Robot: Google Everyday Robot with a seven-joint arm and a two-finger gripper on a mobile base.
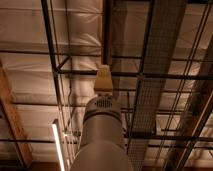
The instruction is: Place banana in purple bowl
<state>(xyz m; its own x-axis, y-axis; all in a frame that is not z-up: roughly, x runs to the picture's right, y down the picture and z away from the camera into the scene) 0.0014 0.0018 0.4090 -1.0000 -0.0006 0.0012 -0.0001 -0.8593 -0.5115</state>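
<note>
Single low view, steeply upward along the near arm (100,137) toward ceiling trusses (150,75); claw unseen.

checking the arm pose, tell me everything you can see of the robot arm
The robot arm rises from the bottom centre, pointing up at the ceiling. It looks like a thick, smooth grey cylinder with a vented collar near its top, ending in a narrower tan piece. Nothing touches it; no banana or bowl shows.
</note>
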